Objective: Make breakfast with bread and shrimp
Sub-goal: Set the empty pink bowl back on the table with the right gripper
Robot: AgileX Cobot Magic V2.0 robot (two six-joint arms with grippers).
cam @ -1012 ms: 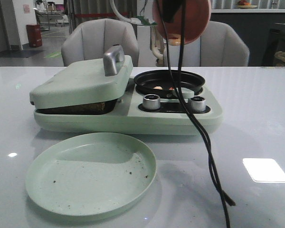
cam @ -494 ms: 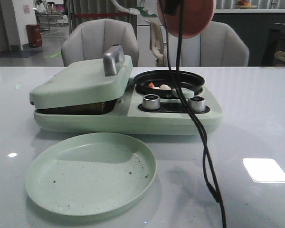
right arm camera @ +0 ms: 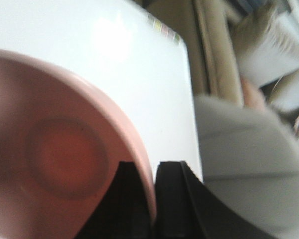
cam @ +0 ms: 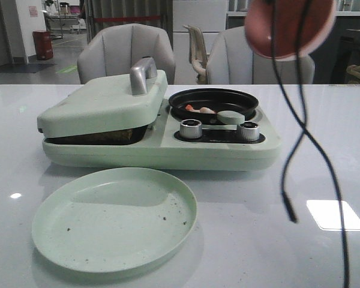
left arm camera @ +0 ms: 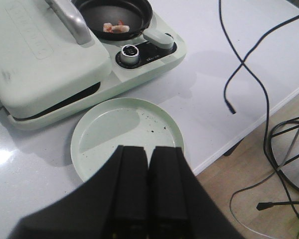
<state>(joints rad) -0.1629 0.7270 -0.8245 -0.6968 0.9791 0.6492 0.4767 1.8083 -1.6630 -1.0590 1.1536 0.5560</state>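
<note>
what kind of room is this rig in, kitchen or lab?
Likely an office or lab staged for cooking, not a home kitchen. A breakfast maker sits on a glossy white table, with padded grey chairs behind and loose black cables hanging over the edge.

Worktop (cam: 324, 138): glossy white, mirror-smooth. Cooker (cam: 108, 102): matt pale-green plastic; handle (cam: 141, 74) and knobs (cam: 191, 128) brushed metal; pan (cam: 213, 102) dark, slightly glossy. Plate (cam: 114, 219): matt green plastic, speckled. Bowl (cam: 288, 27): smooth pink plastic.
</note>
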